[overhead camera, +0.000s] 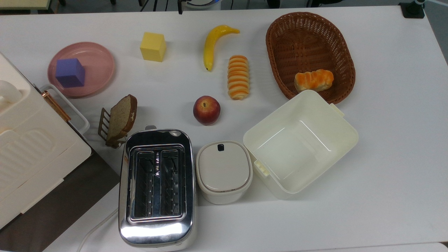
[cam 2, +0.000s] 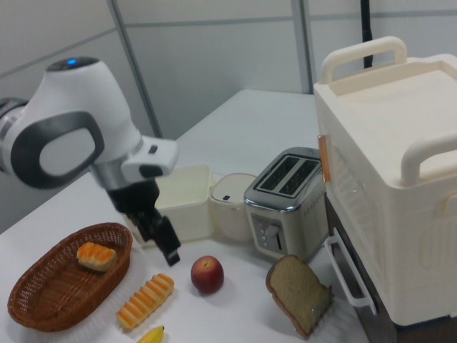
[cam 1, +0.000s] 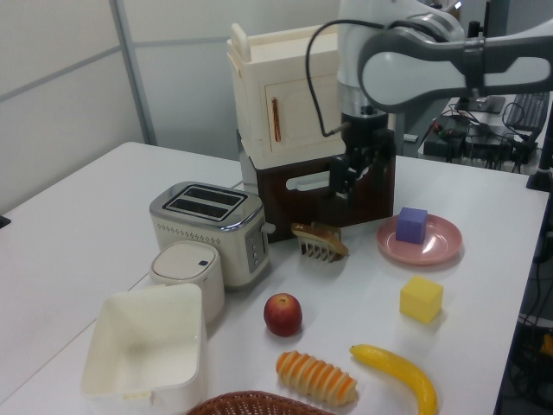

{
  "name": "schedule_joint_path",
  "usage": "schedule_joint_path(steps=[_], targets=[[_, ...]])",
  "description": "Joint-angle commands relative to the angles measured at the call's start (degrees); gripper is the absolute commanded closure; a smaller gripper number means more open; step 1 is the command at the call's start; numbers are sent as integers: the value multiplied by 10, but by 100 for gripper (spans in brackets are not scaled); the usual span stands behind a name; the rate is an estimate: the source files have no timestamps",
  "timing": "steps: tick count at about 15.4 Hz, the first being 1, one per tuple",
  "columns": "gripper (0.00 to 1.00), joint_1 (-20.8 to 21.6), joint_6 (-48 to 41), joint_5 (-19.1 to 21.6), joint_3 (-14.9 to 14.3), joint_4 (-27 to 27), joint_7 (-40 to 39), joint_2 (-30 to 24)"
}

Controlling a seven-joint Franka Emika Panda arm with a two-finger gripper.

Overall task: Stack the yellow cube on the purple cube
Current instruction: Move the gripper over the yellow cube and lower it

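a wide white table (overhead camera: 385,157) carries everything, matte and evenly lit. in the left view pale partition walls (cam 1: 60,95) stand behind it, and desks with a keyboard (cam 1: 529,108) and cables sit beyond the far edge.

the yellow cube (overhead camera: 153,46) sits bare on the tabletop, in the top view between the pink plate (overhead camera: 99,64) and the banana (overhead camera: 212,43), apart from both. the purple cube (overhead camera: 70,72) stands on the plate, toward the top view's left side of it. nothing rests on top of it.

the gripper (cam 1: 344,177) hangs above the table in the left view, in front of the brown and cream cabinet (cam 1: 298,130), higher than the cubes and touching neither; its dark fingers point down with a gap between them and hold nothing. in the right view the gripper (cam 2: 161,239) hangs in front of the open cream box.

nearer the top view's bottom edge stand a chrome toaster (overhead camera: 156,185), a small lidded cream pot (overhead camera: 224,171) and an open cream box (overhead camera: 301,141). an apple (overhead camera: 206,110) lies in the middle, a slice of bread leans in a rack (overhead camera: 120,119), and a wicker basket (overhead camera: 304,31) holds another roll (overhead camera: 313,80).
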Motion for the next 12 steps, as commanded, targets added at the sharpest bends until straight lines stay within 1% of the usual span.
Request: schedule_joint_path(steps=[1,3,5,7,8,10,12], targets=[[0,50,47,11,-81,-112,-13,-76],[0,57,64,7,-110,-135,-13,-89],[0,57,95,-2,-125,-166,-16,-98],[0,60,129,-37,-146,-206,-16,-111],[0,72,139,-53,-154,-222,-16,-117],[0,89,154,-72,-177,-245,-16,-129],[0,84,161,-80,-180,-260,-16,-142]])
